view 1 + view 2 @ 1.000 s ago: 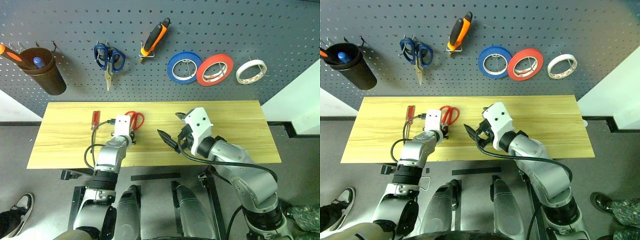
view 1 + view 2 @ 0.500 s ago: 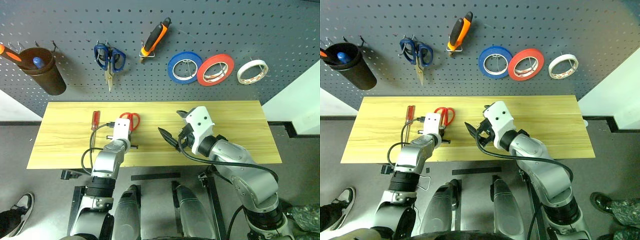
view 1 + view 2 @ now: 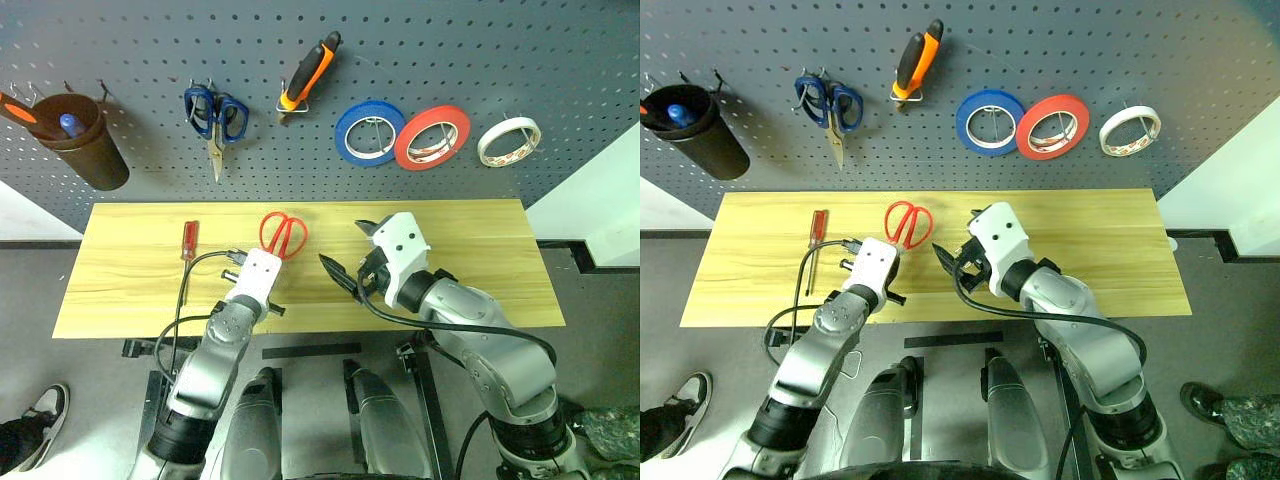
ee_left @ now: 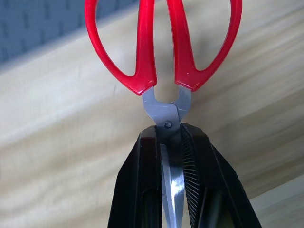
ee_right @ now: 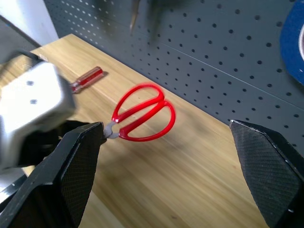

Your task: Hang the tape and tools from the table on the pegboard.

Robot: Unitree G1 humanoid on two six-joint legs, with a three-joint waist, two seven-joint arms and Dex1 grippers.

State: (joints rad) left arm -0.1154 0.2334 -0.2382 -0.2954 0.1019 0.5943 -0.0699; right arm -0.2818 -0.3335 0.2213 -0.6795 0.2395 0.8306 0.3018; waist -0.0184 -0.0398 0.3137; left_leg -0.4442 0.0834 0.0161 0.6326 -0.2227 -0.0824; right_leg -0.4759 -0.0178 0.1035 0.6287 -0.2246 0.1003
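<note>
Head view: three tape rolls hang on the pegboard [image 3: 500, 60], blue [image 3: 369, 133], red [image 3: 432, 138] and the white tape [image 3: 508, 141]; two scissors, blue ones [image 3: 216, 113] hung, red scissors [image 3: 282, 234] over the surface [image 3: 470, 250]; one pliers [image 3: 310, 75] hung; one screwdriver [image 3: 187, 240] lying on the surface.

Left wrist view: the left claw [image 4: 171, 142] is clamped on the blades; handles point away along its fingers.

Right wrist view: the right claw [image 5: 166, 142] is spread wide, holding nothing, aimed level at the scissors.
</note>
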